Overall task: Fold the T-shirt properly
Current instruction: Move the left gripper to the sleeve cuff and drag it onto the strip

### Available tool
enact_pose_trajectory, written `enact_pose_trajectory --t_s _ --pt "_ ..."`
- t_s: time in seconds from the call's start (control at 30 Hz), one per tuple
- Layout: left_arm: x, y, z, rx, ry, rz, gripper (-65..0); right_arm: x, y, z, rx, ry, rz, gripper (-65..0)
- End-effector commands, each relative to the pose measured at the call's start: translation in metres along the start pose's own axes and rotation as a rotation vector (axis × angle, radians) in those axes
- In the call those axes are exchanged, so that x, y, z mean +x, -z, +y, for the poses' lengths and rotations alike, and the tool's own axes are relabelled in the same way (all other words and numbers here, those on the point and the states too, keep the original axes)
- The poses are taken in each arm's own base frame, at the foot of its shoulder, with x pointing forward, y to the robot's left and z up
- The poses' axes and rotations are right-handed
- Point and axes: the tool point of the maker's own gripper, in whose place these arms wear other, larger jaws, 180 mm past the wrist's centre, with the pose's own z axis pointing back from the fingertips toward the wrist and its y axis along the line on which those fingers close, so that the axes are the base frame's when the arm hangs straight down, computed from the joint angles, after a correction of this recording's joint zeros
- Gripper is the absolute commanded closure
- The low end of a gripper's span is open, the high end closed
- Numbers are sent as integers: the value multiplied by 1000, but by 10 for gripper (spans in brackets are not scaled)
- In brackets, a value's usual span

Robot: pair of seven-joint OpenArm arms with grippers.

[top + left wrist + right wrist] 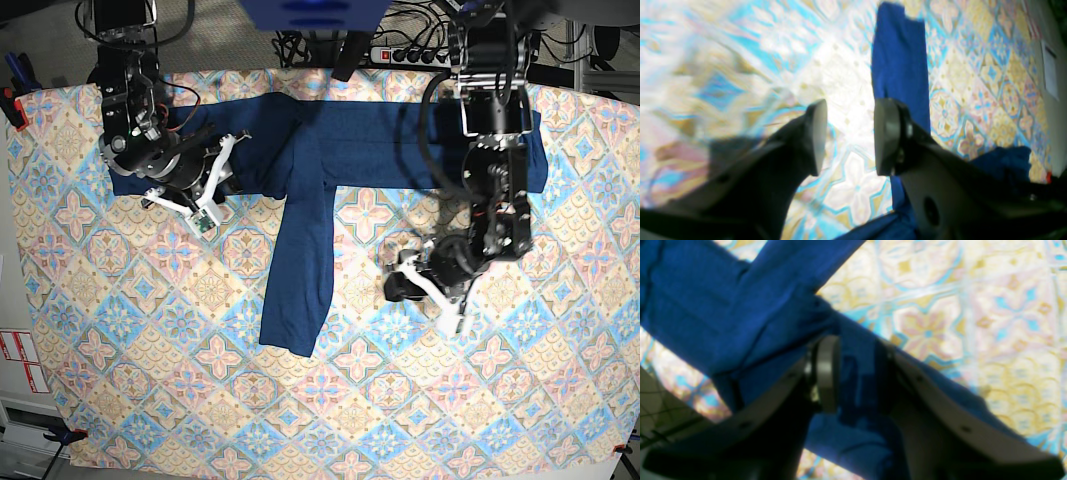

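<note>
Shirt: the dark blue T-shirt (300,160) lies spread on the table, its body a wide band across the far side and one long part (297,275) running down toward the near edge.
Cloth: a pastel patterned tablecloth (200,400) covers the table under everything.
Right claw: the right claw (857,373) hangs over the end of the shirt's band, on the base view's left; blue fabric lies below the empty gap between its two pads, which stand a little apart.
Right claw grip: the pads (828,373) neither press the fabric nor straddle it.
Left claw: the left claw (846,136) hangs over bare tablecloth with its pads apart and nothing between them.
Shirt beside left claw: in the left wrist view a strip of blue fabric (900,63) runs just beside the pad on that picture's right and on past it, outside the gap.
Left claw in base view: it (415,285) is between the long hanging part and the band's other end, apart from both.
</note>
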Motion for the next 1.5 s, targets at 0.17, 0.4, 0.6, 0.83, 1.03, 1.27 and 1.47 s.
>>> enact_pose_trajectory --t_s 0.17,0.4,0.6,0.83,1.03,1.27,1.47 --pt "28 50 -37 -51 21 -45 -229 15 -9 -9 -26 -11 -55 -175" --pt "17 86 -40 -4 -66 -28 -229 15 -9 -9 -27 -13 -56 -174" --pt "1 98 -26 72 -145 -18 -229 22 -13 -9 -32 -26 -74 -173" --pt "-20 110 -44 49 -176 22 -229 23 -15 -8 -33 -30 -78 -173" --pt "-33 119 -75 2 -145 61 -229 24 -15 -8 -34 -31 -80 -173" --pt "-59 122 -90 -17 -54 124 -220 26 -16 -8 -35 -35 -86 -173" --pt "-55 119 -92 -22 -56 96 0 26 -16 -8 -35 -35 -86 -173"
